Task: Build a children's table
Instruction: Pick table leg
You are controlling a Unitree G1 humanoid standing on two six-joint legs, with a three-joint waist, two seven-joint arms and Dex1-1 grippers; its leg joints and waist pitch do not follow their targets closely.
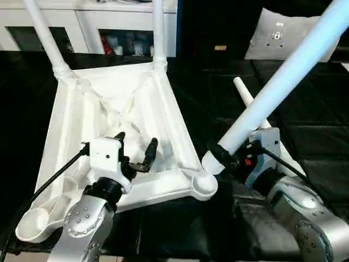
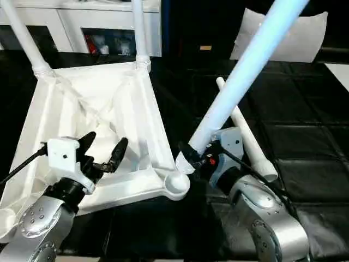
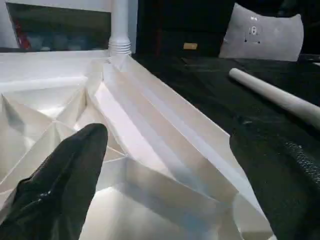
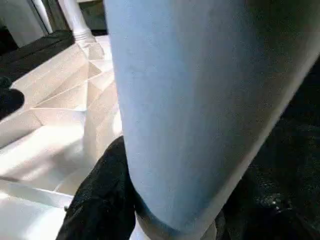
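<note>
Left eye view: the table top (image 1: 136, 109) lies upside down on the black desk (image 1: 305, 142), with 2 legs (image 1: 158, 33) already standing in its far corner sockets. The step in hand is fitting leg 3 (image 1: 283, 82). The right claw (image 1: 229, 155) grips it near its thick end, tilted, with that end just beside the near corner socket (image 1: 204, 184). Next, I judge, the leg must be stood upright over the socket and pushed in. The left claw (image 1: 135, 150) hovers wide open, empty, over the top's ribbed underside near its front rim. Leg 4 (image 1: 245, 95) lies on the desk beyond the right claw.
</note>
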